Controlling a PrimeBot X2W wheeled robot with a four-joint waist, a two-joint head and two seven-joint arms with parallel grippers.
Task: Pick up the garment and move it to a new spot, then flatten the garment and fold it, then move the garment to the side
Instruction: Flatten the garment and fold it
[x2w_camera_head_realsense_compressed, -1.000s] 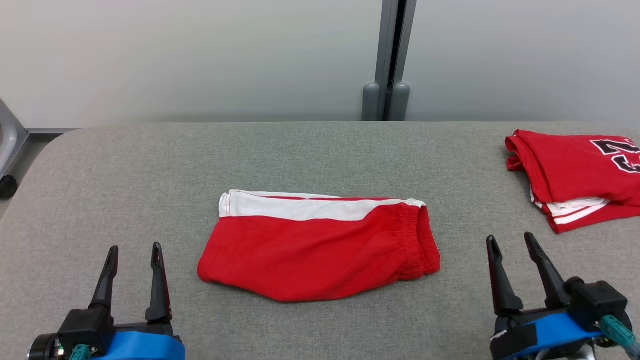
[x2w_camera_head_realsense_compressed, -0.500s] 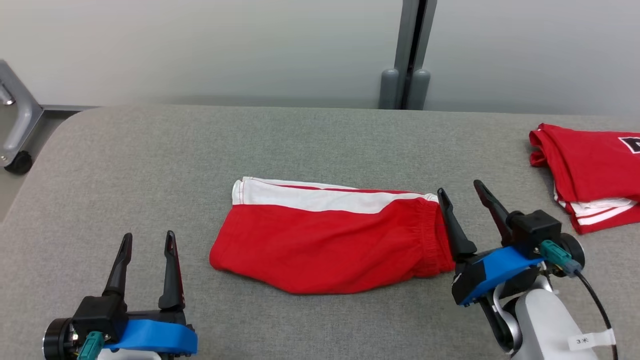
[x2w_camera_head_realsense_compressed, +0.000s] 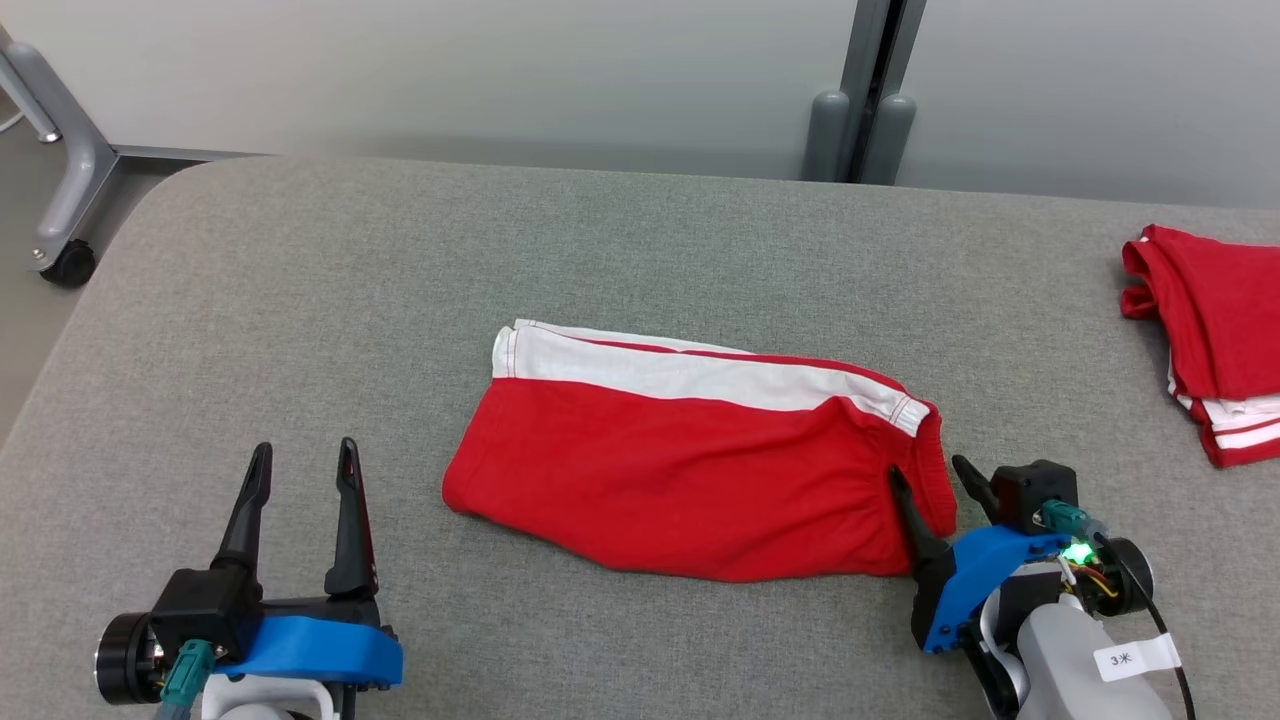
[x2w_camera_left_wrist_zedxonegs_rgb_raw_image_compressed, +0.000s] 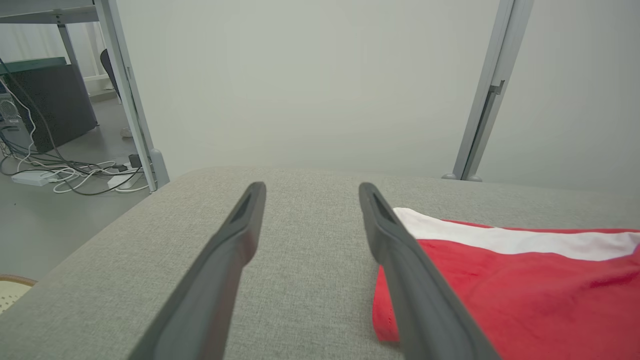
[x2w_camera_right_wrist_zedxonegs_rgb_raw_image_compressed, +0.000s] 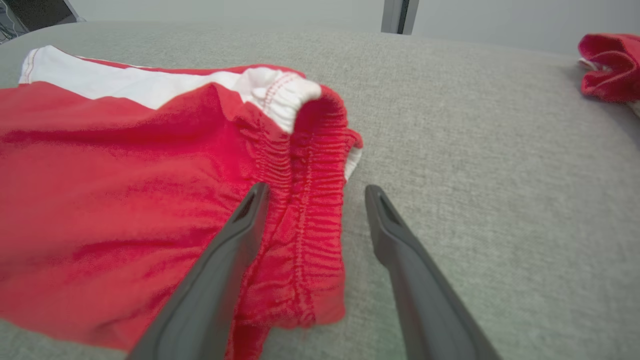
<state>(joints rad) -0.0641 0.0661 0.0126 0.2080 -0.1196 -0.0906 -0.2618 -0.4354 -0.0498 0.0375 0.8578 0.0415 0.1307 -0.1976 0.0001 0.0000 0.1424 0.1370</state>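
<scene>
Your right gripper (x2w_camera_head_realsense_compressed: 927, 467) hovers spread-open astride the waistband (x2w_camera_right_wrist_zedxonegs_rgb_raw_image_compressed: 310, 210) of the red shorts (x2w_camera_head_realsense_compressed: 690, 470) lying mid-table (x2w_camera_head_realsense_compressed: 600, 250) — soft, light, floppy cloth, best pinched at that thicker elastic edge — while your left gripper (x2w_camera_head_realsense_compressed: 305, 446) hangs unclenched beside the leg end.

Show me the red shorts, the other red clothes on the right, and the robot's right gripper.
red shorts (x2w_camera_head_realsense_compressed: 680, 490), head view, middle of the red panel.
folded red garment (x2w_camera_head_realsense_compressed: 1215, 310), head view, its red top layer.
right gripper (x2w_camera_head_realsense_compressed: 927, 467), head view, midway between its open fingers' tips.
</scene>
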